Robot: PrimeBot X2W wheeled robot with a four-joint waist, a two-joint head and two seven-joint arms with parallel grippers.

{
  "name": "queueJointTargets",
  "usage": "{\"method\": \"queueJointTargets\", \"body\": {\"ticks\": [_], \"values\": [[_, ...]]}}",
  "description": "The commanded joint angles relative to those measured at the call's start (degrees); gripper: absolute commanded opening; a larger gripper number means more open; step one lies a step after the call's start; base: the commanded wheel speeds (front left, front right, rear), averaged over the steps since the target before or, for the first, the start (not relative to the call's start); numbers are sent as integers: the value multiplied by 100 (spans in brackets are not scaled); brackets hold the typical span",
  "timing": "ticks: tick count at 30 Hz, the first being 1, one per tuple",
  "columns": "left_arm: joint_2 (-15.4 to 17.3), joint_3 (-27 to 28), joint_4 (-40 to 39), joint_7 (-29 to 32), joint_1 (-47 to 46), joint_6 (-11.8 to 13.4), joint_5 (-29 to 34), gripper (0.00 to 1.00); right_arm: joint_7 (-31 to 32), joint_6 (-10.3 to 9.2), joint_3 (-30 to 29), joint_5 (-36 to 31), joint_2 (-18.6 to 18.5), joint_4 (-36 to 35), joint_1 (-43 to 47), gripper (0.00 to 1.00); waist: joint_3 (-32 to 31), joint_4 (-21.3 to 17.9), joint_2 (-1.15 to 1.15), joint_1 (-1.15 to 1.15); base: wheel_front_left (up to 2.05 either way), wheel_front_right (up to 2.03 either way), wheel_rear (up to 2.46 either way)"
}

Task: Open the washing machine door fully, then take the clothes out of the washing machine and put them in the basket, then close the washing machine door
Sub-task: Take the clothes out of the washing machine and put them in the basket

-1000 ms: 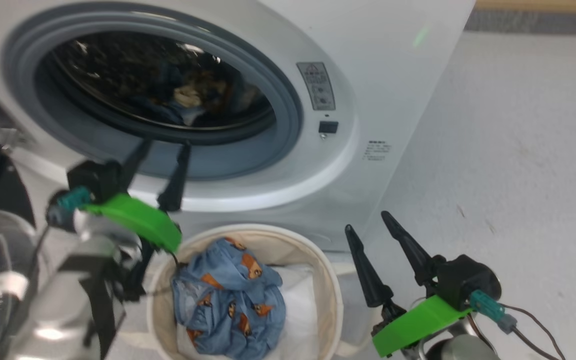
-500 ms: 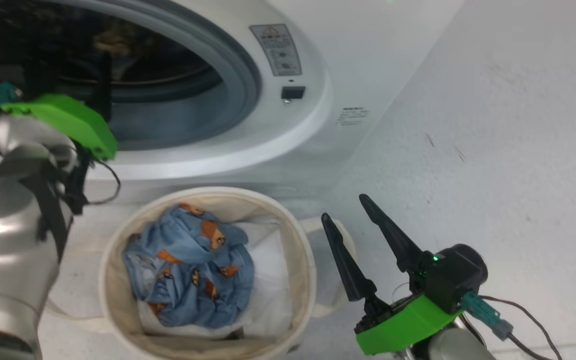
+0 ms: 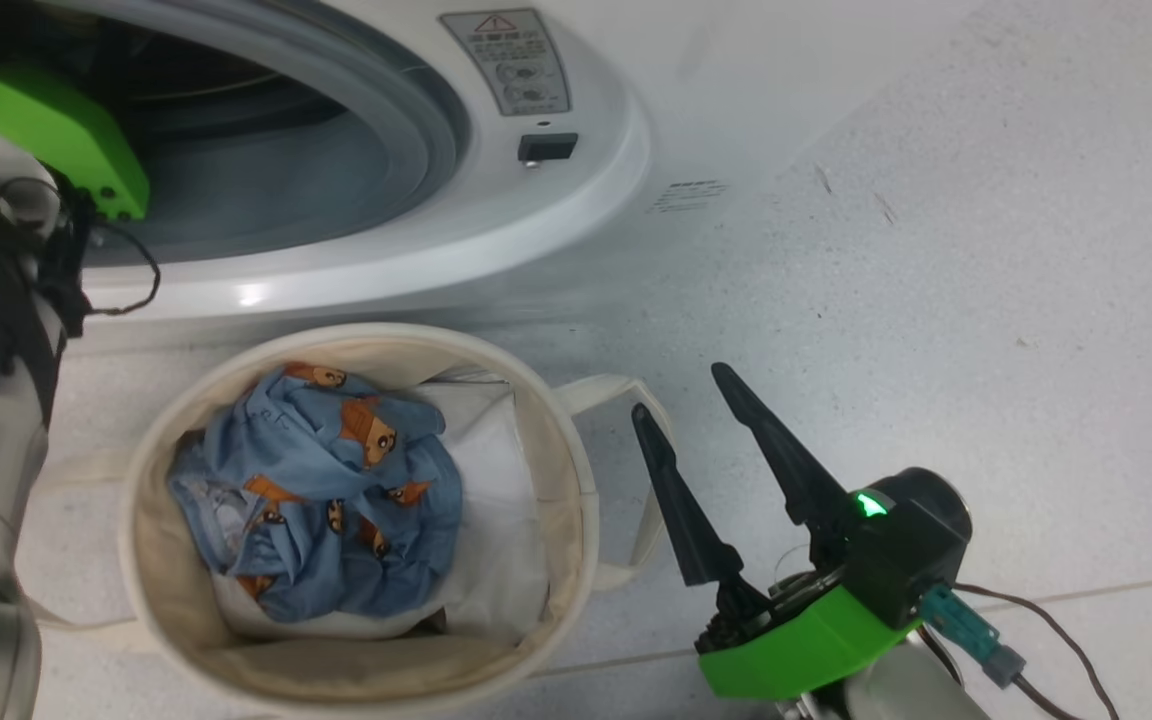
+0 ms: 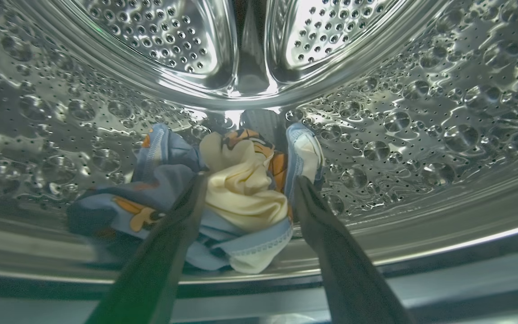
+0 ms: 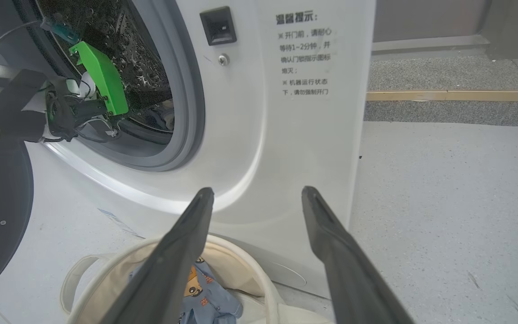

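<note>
Jaws wide on both: left gripper (image 4: 250,179) inside the washing machine (image 3: 576,230), upper left; right gripper (image 3: 681,390) idle, lower right. Lower centre, basket (image 3: 356,338), one blue garment (image 3: 316,490) in. Drum clothes (image 4: 241,198) mid-frame between left tips. Risk: shallow close nips only cream layer, rest slips out.
</note>
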Motion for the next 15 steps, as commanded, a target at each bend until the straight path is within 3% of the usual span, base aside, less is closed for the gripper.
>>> {"method": "queueJointTargets", "body": {"ticks": [1, 15], "values": [[275, 71, -26, 69, -329, -22, 24, 100, -67, 7, 86, -60, 87, -196, 44, 100, 59, -31, 0, -1, 0, 0, 0], [432, -73, 199, 1340, -671, 713, 86, 100, -110, 7, 109, -119, 158, -200, -2, 100, 187, -227, 0, -1, 0, 0, 0]]}}
